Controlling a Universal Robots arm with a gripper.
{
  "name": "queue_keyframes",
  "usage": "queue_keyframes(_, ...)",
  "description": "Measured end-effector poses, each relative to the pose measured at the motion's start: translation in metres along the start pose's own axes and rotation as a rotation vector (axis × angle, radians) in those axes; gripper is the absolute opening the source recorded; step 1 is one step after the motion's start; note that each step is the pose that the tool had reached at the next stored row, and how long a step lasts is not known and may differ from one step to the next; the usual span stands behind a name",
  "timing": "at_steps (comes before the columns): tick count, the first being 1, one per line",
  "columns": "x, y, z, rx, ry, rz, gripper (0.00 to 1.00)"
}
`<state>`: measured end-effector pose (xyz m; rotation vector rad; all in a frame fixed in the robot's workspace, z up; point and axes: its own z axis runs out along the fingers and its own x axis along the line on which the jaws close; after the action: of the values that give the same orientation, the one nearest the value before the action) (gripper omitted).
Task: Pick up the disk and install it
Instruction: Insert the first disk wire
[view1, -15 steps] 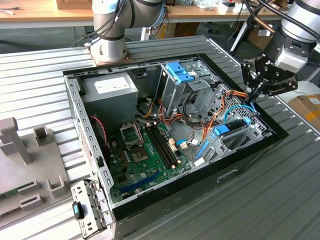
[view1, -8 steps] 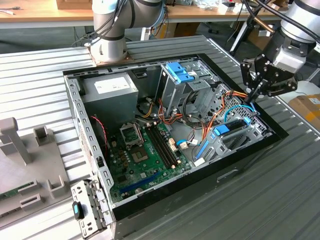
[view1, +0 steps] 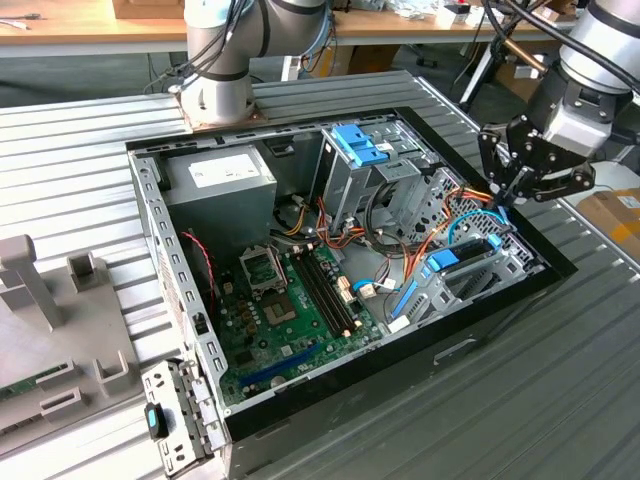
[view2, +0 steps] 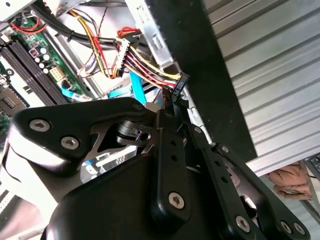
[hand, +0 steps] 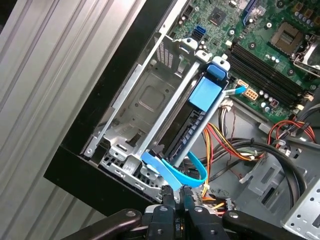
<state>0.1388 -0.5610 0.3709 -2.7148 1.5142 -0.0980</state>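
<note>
I am seeing little of the disk in the exterior view; it is sitting low in a metal cage at the corner of the computer case on that view's right, and loose wires and my hand are crowding over it. My fingers are drawn together at the tips; I cannot tell whether they are pinching anything, since a blue ribbon cable is looping just beyond them in the first wrist view and a black plug is sitting right at them in the second wrist view. Going left to right in the exterior view, a grey stand, a grey box, a green board and a tall cage are lying well apart from my hand. The disk is standing on edge, its long axis running from the case's outer wall toward the board, blue end nearest the board.
</note>
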Motion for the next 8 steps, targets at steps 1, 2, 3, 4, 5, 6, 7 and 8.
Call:
queue_keyframes(1,-0.0012,0.0022,-0.0002,0.002,0.0013,0.0,0.17)
queue_keyframes(2,-0.0031,0.0059,-0.0005,0.0056,0.0034,0.0,0.17)
queue_keyframes(3,-0.0057,0.011,-0.0008,0.0103,0.0074,0.0,0.17)
queue_keyframes(4,-0.0077,0.0149,-0.0009,0.0125,0.0154,0.0,0.17)
queue_keyframes(5,-0.008,0.0159,-0.0008,0.0125,0.0179,-0.001,0.17)
queue_keyframes(6,-0.0082,0.0168,-0.0006,0.0122,0.0206,-0.001,0.17)
queue_keyframes(7,-0.0086,0.0177,-0.0004,0.0108,0.0263,0.0,0.17)
queue_keyframes(8,-0.0089,0.0182,-0.0001,0.0097,0.031,0.001,0.17)
